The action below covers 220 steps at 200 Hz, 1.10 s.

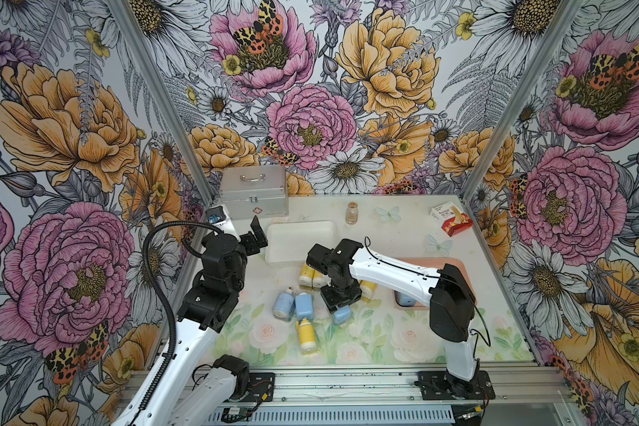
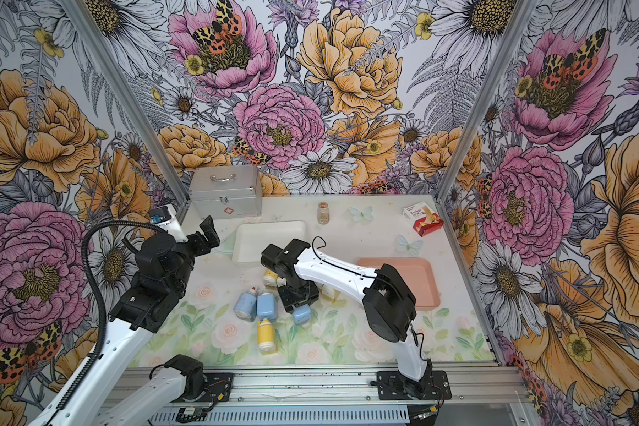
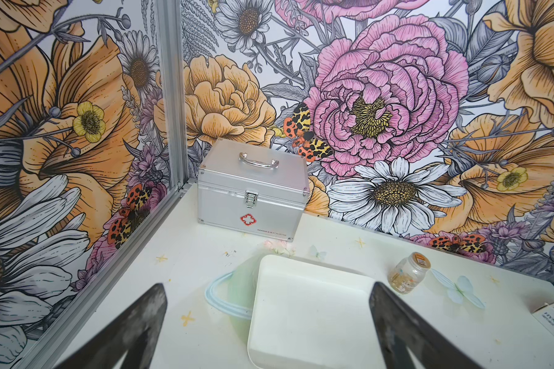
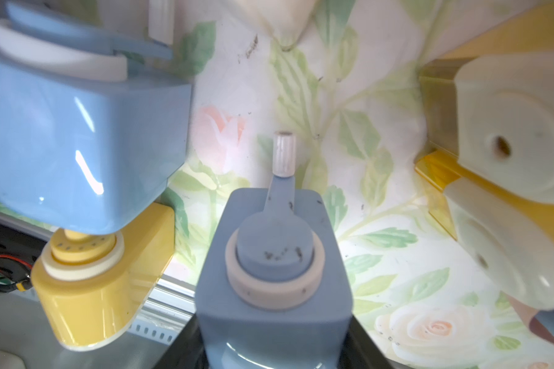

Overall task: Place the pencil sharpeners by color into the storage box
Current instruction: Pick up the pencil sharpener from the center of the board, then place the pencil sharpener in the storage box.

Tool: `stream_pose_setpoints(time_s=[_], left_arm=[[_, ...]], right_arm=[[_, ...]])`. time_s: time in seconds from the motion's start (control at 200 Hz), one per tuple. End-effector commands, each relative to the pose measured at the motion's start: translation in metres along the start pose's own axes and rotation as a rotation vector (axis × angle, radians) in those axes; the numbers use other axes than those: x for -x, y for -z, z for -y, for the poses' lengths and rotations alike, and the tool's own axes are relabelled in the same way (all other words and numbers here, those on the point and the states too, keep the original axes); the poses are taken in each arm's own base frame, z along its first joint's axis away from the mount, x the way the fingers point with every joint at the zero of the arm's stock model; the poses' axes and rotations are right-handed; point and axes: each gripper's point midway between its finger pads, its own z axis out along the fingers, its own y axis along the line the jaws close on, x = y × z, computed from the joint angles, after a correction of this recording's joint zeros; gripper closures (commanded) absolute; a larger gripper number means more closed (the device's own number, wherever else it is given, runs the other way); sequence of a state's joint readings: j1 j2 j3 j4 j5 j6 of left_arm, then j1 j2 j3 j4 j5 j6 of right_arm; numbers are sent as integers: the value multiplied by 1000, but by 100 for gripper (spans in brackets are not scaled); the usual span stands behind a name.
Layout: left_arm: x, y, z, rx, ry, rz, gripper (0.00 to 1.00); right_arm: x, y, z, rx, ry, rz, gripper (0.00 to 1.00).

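Observation:
My right gripper (image 1: 338,301) (image 4: 274,346) points down at the table's middle, shut on a light blue pencil sharpener (image 1: 342,314) (image 2: 301,315) (image 4: 274,271). Two more blue sharpeners (image 1: 284,304) (image 1: 304,306) lie just left of it, and a yellow one (image 1: 306,333) lies nearer the front. Behind the gripper lie two yellow sharpeners (image 1: 306,274) side by side and another yellow one (image 1: 368,287) partly under the arm. A blue sharpener (image 1: 405,300) lies in the pink storage box (image 1: 458,263) (image 2: 417,269). My left gripper (image 1: 257,234) (image 3: 268,289) hangs open and empty at the white storage box (image 1: 299,236) (image 3: 314,319).
A silver first-aid case (image 1: 253,191) (image 3: 251,191) stands at the back left corner. A small brownish glass vial (image 1: 352,213) (image 3: 408,273) stands just right of the white box's back right corner. A red and white carton (image 1: 452,221) lies at the back right. Metal frame posts bound the sides.

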State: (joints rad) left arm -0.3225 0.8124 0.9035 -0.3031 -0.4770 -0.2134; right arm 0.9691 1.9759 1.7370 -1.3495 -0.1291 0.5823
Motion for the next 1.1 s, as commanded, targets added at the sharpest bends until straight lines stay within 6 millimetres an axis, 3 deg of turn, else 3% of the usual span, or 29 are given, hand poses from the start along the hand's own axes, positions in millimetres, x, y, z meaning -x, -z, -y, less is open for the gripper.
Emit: stream_pose_setpoints(time_s=[0.0, 0.22, 0.51, 0.54, 0.906, 1.096], left_arm=[[0, 2, 0, -13, 15, -1, 1], [1, 3, 0, -21, 20, 2, 1], [2, 4, 0, -25, 27, 5, 1], [2, 4, 0, -27, 28, 4, 1], [0, 2, 0, -22, 26, -2, 1], [-1, 1, 0, -21, 23, -6, 1]], right_arm=[[-10, 26, 7, 3, 20, 25, 54], [-21, 63, 27, -21, 29, 45, 55], [-27, 109, 86, -99, -35, 99, 55], [-25, 114, 102, -111, -71, 107, 55], [-34, 142, 186, -190, -227, 144, 55], [-44, 145, 216, -201, -297, 141, 55]])
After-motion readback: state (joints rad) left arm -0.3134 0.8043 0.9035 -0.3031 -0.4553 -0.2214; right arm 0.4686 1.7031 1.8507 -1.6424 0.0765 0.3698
